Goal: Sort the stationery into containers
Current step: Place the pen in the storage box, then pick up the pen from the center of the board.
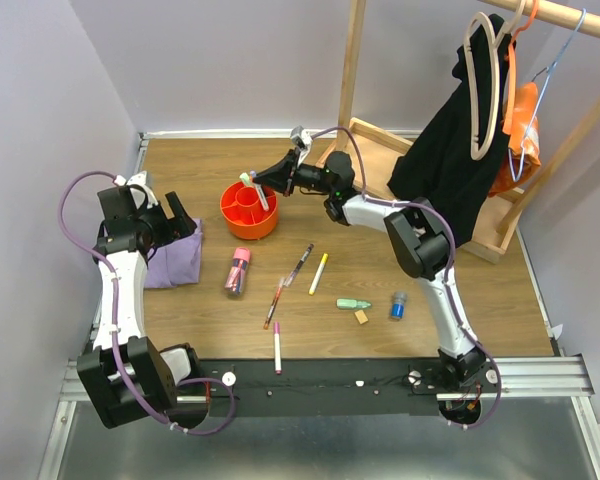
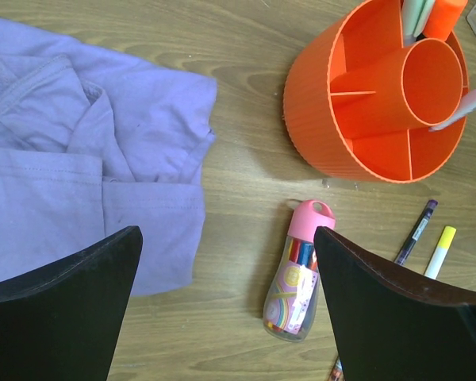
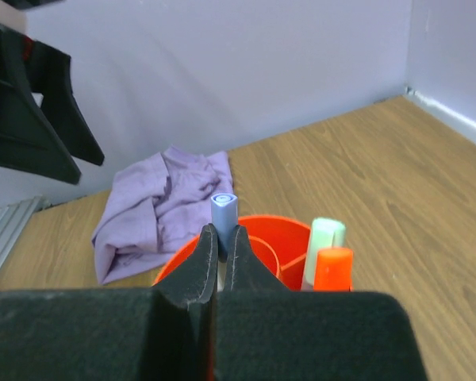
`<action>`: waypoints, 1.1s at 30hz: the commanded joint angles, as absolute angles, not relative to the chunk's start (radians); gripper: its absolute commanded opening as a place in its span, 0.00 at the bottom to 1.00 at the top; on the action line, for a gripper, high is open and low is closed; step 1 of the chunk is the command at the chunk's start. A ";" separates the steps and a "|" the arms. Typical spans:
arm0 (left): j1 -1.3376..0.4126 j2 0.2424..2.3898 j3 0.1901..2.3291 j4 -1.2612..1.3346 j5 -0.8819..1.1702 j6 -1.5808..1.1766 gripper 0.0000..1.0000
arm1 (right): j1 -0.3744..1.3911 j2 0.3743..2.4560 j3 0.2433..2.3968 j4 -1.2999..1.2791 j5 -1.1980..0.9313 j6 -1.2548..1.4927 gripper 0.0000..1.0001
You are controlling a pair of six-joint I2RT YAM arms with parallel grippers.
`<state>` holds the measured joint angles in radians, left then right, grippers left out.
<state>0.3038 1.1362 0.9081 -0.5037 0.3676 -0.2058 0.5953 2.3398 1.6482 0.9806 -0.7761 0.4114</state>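
Orange tub (image 1: 242, 228): round plastic with a ribbed outer wall and smooth inside, a central cup and spoke dividers; it stands on the wood-grain tabletop (image 1: 490, 280), a little left of centre.
Right jaws: pressed together, pinching a pale blue pen (image 3: 224, 208) near its top end, above the tub.
Left jaws: spread wide with nothing between them, over the cloth edge and the tube.
Right wrist view only: the pen's blunt end pokes up past the jaw tips; an orange marker (image 3: 332, 270) and a pale green marker (image 3: 325, 236) stand upright in one tub compartment.
Left wrist view only: the pen's lower end sits at the rim of the central cup; the wall ribbing and cloth seams are clear.
Top view only: the loose items spread across the tabletop, plus a wooden rack (image 1: 352, 60) with a black garment (image 1: 445, 170) at far right.
Purple cloth (image 2: 87, 159): soft, creased and folded, left of the tub.
Clear tube (image 2: 297, 278): pink cap with a loop, coloured contents, lying near the tub on its near side.
Loose slim items: dark pen (image 1: 300, 264), yellow-capped marker (image 1: 319, 272), red pen (image 1: 273, 303), pink pen (image 1: 277, 348).
Small items: green highlighter (image 1: 354, 304), tan eraser (image 1: 361, 317) just beside it, blue cylinder (image 1: 397, 305) upright.
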 commanded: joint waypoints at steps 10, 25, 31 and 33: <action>0.316 1.108 0.885 -0.469 0.420 -0.224 0.99 | 0.594 2.215 1.548 0.893 -0.738 0.290 0.47; 0.314 1.062 0.854 -0.313 0.491 -0.249 0.99 | 0.540 1.839 1.566 -0.470 -0.278 -0.460 0.48; 0.314 1.054 0.847 -0.282 0.518 -0.270 0.99 | 0.456 1.859 1.508 -0.636 -0.098 -0.491 0.48; 0.314 1.055 0.842 -0.269 0.531 -0.276 0.99 | 0.437 1.870 1.505 -0.649 -0.051 -0.483 0.48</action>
